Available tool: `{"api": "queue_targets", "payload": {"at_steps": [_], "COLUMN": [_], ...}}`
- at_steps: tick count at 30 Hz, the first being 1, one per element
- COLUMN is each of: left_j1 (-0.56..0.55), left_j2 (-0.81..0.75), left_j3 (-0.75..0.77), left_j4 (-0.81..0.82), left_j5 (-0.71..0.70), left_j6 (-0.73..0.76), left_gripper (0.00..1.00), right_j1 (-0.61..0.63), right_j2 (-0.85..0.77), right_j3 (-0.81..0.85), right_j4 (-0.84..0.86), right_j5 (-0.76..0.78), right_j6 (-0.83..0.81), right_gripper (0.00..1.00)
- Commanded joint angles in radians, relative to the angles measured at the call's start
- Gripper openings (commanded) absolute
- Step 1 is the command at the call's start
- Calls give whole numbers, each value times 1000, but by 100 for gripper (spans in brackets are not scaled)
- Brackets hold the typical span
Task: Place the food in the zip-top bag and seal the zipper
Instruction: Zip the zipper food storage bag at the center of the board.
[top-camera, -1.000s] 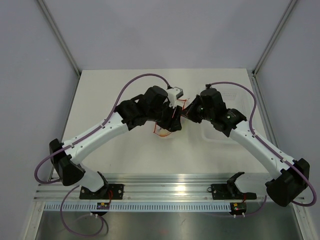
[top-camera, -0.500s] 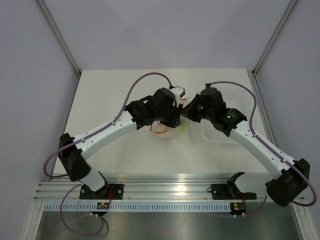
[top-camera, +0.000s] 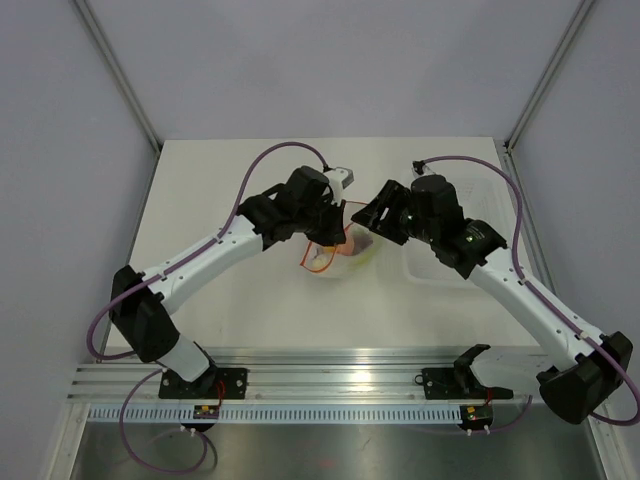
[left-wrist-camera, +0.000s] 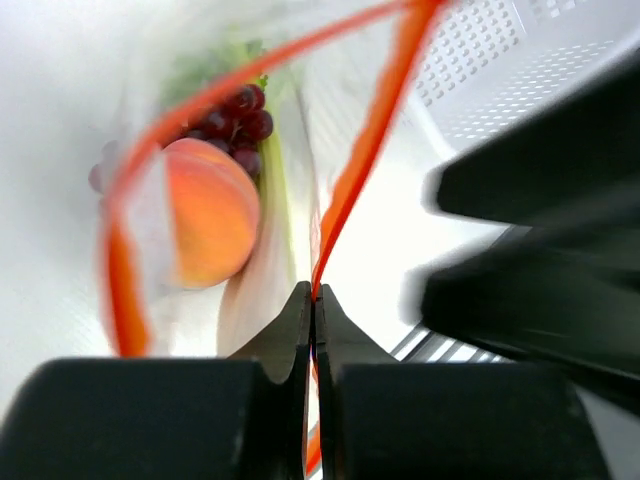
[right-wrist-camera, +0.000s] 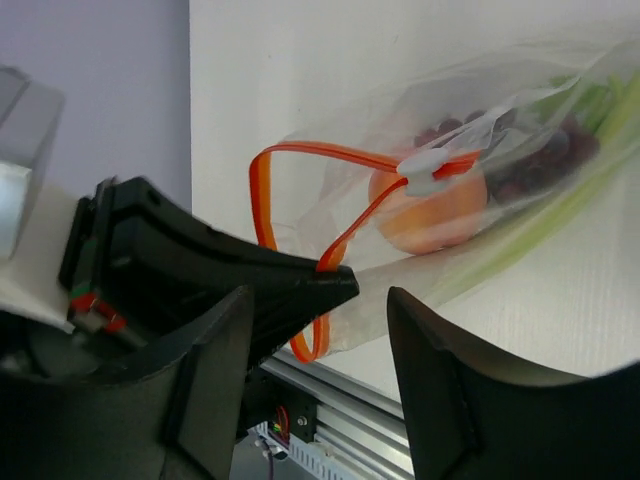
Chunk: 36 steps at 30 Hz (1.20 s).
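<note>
Half done, with peach (left-wrist-camera: 205, 215), grapes (left-wrist-camera: 238, 115) and stalks (left-wrist-camera: 275, 190) in the zip-top bag (right-wrist-camera: 540, 95) at table (top-camera: 200, 180) centre, its gaping zipper (right-wrist-camera: 300, 150) pinched by left gripper (left-wrist-camera: 313, 295), right gripper (right-wrist-camera: 320, 292) spread empty at 2 o'clock; sealing outstanding.

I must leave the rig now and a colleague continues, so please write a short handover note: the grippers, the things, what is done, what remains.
Left gripper: shut on the zipper at the mouth of the zip-top bag.
Right gripper: open, holding nothing, close beside the bag.
Food: peach, grapes and stalks all lie inside the bag, which rests on the table.
Done: the food is in.
Left to do: the mouth gapes in a wide loop, so the zipper is not yet sealed.
</note>
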Motion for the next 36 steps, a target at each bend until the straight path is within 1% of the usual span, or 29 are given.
{"api": "queue_targets", "payload": {"at_steps": [1,5,6,8,9,10,11,12,13,14,15,16,17,18,19,20,23,25,26,29,36], "left_j1": [50,73,81,91,101,104,108,117,122,127,134,136,139,145,148,151,156,157,159,160,165], "left_j2": [-66,-70,-73,-88,-93,-99,-105,-118,-124,-130,-141,-147,-151,-161,-164,-167,-178,-187,-188,-193,-199], "left_j3": [-25,-35,-43,-63,-69,-74,-89,-95,-100,-104,-111,-111,-114,-117,-118,-118,-127,-140,-141,-146,-149], "left_j4": [97,94,95,103,106,106,107,109,109,110,107,98,94,90,81,74,60,55,52,40,35], "left_j5": [168,234,245,276,284,290,297,304,310,325,333,340,345,347,353,363,376,382,382,380,391], "left_j6": [21,49,50,60,61,66,72,74,74,77,81,87,99,106,113,130,149,156,162,169,178], "left_gripper": [0,0,0,0,0,0,0,0,0,0,0,0,0,0,0,0,0,0,0,0,0], "right_j1": [6,7,6,4,4,3,3,3,3,3,1,-4,-11,-25,-30,-31,-43,-60,-63,-71,-94], "right_j2": [-74,-120,-128,-153,-172,-188,-206,-252,-277,-297,-318,-317,-306,-270,-254,-237,-202,-170,-159,-111,11], "right_j3": [71,83,85,70,48,22,-48,-93,-169,-199,-220,-223,-210,-196,-176,-174,-191,-182,-181,-156,-75], "right_j4": [-13,-33,-42,-41,-15,10,43,135,181,220,273,275,237,219,208,212,269,278,289,297,278], "right_j5": [6,2,8,60,81,77,71,71,71,71,110,105,76,25,0,-23,-79,-139,-156,-214,-322], "right_j6": [-140,-295,-369,-443,-564,-618,-676,-779,-816,-850,-876,-905,-957,-973,-994,-1016,-1094,-1139,-1187,-1246,-1291], "right_gripper": [65,70,70,73,76,80,81,81,83,86,87,87,86,85,82,81,81,81,81,81,79]}}
